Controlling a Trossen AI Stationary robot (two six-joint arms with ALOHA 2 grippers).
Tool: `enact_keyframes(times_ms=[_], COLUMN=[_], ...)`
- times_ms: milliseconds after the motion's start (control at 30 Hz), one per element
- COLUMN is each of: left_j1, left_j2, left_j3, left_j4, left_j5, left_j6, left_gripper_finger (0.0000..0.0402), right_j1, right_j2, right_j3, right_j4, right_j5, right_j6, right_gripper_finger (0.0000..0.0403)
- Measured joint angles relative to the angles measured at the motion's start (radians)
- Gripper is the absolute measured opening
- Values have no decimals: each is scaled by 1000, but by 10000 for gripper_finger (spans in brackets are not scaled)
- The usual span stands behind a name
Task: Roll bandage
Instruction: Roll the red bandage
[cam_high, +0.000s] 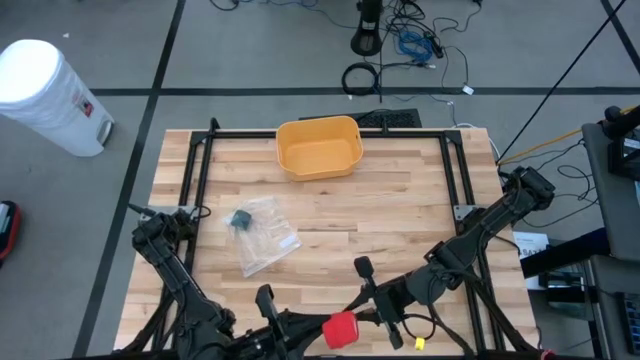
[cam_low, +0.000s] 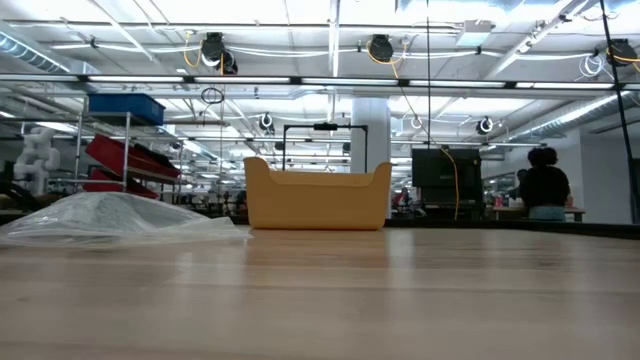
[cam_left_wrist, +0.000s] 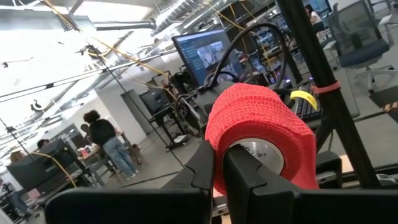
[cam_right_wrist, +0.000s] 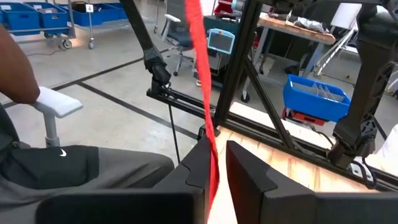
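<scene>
- Both of my grippers met high above the near edge of the table (cam_high: 330, 215), a butcher-block top of pale wooden strips framed by black metal rails.
- Pressed nearly together, my left gripper (cam_left_wrist: 219, 163) pinched the red bandage roll (cam_left_wrist: 258, 134) by its wall, one dark finger outside and one inside the white core.
- That roll was a squat cylinder of crinkled, fabric-like red wrap; from above it showed as a red block (cam_high: 340, 328) between my two wrists.
- Around a thin red strip of bandage (cam_right_wrist: 205, 99) my right gripper (cam_right_wrist: 214, 162) had its flat black fingers pressed close; the strip ran taut and straight up out of view.
- Farther back on the table lay a crumpled clear plastic bag (cam_high: 265, 238) with a small dark object (cam_high: 240, 219) on it.
- At the far edge stood a yellow plastic bin (cam_high: 318, 146), smooth-walled with rounded corners.
- Beyond the table edge, a person's leg in grey trousers (cam_right_wrist: 68, 165) was visible.
</scene>
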Motion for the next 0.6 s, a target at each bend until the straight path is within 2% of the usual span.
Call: enact_keyframes(times_ms=[300,433,600], left_j1=[-4,-7,-15], left_j2=[0,0,0], left_j3=[0,0,-1], left_j4=[-69,-192,-290], left_j5=[-98,-136,-107], left_j6=[-14,-114,-241], left_gripper_finger=[20,20,20], right_j1=[20,39,66], right_j2=[-35,-68,-96], right_j3=[0,0,0], right_j4=[-106,-130,-205], right_j5=[-4,-3,3], right_j6=[12,22,-9], right_gripper_finger=[67,71,71])
